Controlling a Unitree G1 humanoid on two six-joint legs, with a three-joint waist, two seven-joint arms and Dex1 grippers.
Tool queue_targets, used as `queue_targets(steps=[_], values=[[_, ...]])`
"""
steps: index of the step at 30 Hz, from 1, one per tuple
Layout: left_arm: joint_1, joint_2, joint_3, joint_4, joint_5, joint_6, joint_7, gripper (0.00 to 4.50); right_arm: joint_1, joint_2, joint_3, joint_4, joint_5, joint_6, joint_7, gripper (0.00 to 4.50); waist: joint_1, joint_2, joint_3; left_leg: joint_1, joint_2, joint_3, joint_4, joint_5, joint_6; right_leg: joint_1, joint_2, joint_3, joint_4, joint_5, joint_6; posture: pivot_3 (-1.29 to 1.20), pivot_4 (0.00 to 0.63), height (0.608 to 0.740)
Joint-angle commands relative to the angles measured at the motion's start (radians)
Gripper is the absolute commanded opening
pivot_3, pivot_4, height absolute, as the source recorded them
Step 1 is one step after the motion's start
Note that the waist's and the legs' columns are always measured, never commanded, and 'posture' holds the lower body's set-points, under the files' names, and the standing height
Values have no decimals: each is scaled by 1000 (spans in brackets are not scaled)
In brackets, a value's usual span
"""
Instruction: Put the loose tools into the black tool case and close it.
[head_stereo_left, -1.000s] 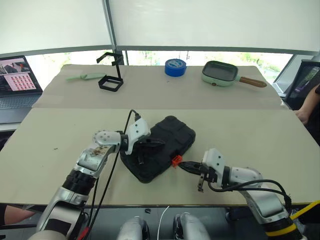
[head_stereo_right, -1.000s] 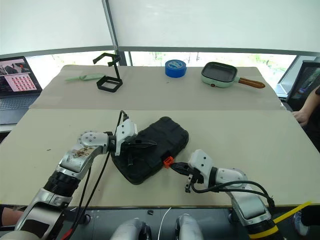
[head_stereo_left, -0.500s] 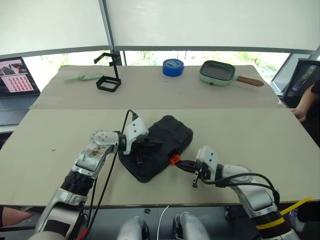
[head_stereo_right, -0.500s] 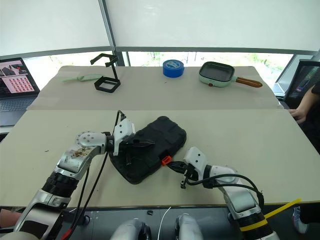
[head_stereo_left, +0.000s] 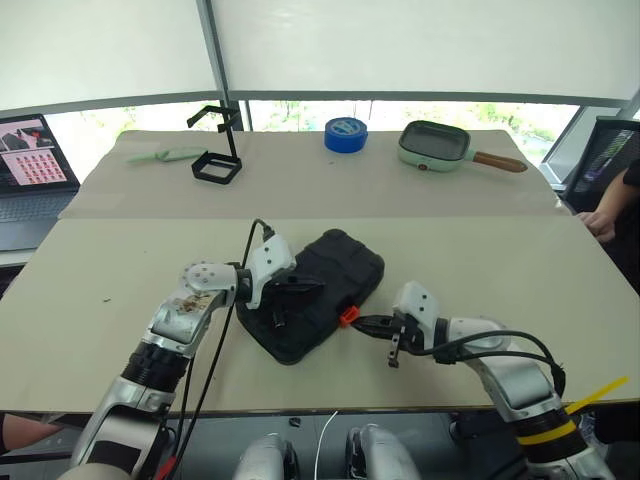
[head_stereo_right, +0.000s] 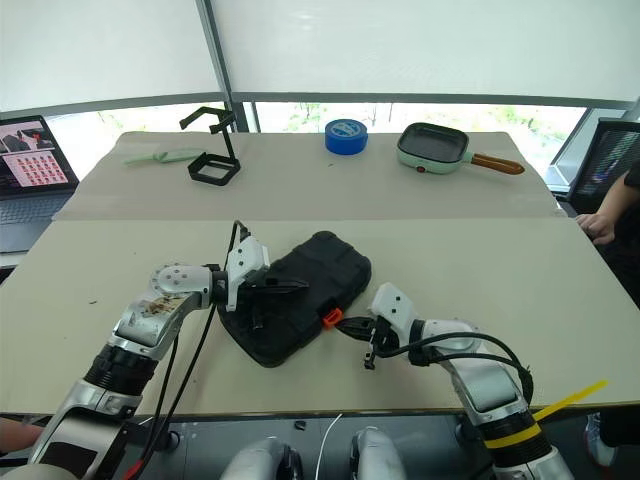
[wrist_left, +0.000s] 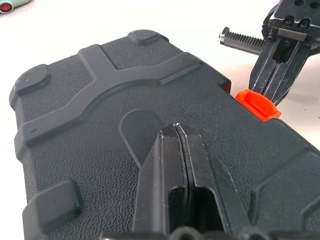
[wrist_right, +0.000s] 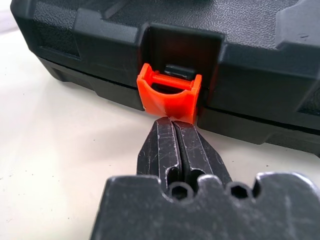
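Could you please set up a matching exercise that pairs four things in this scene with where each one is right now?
Things:
1. left claw
2. right claw
3. blue tape roll
4. green pan

Places:
A. far table, right of the tape
B. shut, tips at the orange latch
C. shut, resting on the lid of the black tool case
D. far table, between the black wire stand and the pan

Pairs: 1-C, 2-B, 3-D, 4-A
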Motion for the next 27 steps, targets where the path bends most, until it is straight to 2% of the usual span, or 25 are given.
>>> queue_targets(steps=[1, 6, 8, 14, 18, 19, 20, 21, 25, 26, 27], values=[[76, -13, -89, 69, 51, 54, -6, 63, -67, 18, -26, -106, 49, -22, 7, 0, 0, 0, 0, 0, 0, 0, 0, 0, 0, 0, 0, 0, 0, 0, 0, 0, 150, 740], [86, -9, -87, 67, 51, 52, -8, 63, -85, -4, -62, -157, 85, 32, 17, 0, -1, 1, 0, 0, 0, 0, -1, 0, -1, 0, 0, 0, 0, 0, 0, 0, 150, 740], [88, -9, -84, 75, 51, 46, -8, 63, -78, -10, -59, -164, 95, 43, 27, 0, -1, 3, -1, 0, 0, 0, -1, -3, -6, -1, 0, 0, -1, 0, 0, 0, 150, 740], [88, -17, -69, 104, 58, 24, 2, 63, -104, 49, -55, -137, 115, 65, -14, 0, 7, 6, -4, 0, -1, -2, -6, -4, -6, 1, 0, -3, -7, 0, 1, 0, 150, 740], [122, -22, 24, 64, -14, -47, -7, 63, -61, -26, -145, -174, 164, 73, 17, 0, 7, 8, -5, 0, -2, -2, -8, -3, -3, 2, -2, -3, -11, 1, 2, 0, 150, 740], [139, -25, 72, 33, -50, -79, -6, 292, -37, -50, -178, -194, 185, 75, 27, 0, 6, 8, -5, -2, -2, -2, -8, 0, 2, 1, -2, -3, -12, 1, 2, 0, 150, 740], [159, -17, 113, -8, -99, -73, -23, 292, -13, -71, -213, -214, 212, 88, 34, 0, 3, 8, -5, -2, -2, -2, -8, -1, 2, 1, -2, -3, -12, 1, 2, 0, 150, 740], [176, -7, 153, -38, -125, -94, -25, 584, 12, -92, -246, -229, 230, 87, 38, 0, -1, 8, -5, -3, -2, -2, -10, -1, 3, 1, -2, -3, -13, 1, 2, 0, 150, 740], [277, 112, 319, -147, -207, -62, -37, 1730, 131, -141, -374, -223, 199, -32, 30, 1059, -12, 5, -2, -4, 0, -1, -16, -2, -2, -3, 1, -3, -14, -2, 1, 0, 150, 740], [310, 150, 358, -165, -225, -39, -39, 2218, 158, -148, -401, -205, 182, -76, 30, 1507, -14, 4, -1, -4, 2, -1, -16, -3, -4, -4, 4, -3, -14, -3, 0, 0, 150, 740], [342, 182, 391, -170, -231, -39, -42, 2512, 184, -153, -420, -184, 168, -129, 44, 1799, -15, 4, 1, -4, 3, -1, -16, -3, -7, -5, 7, -3, -14, -3, -1, 0, 150, 740]])
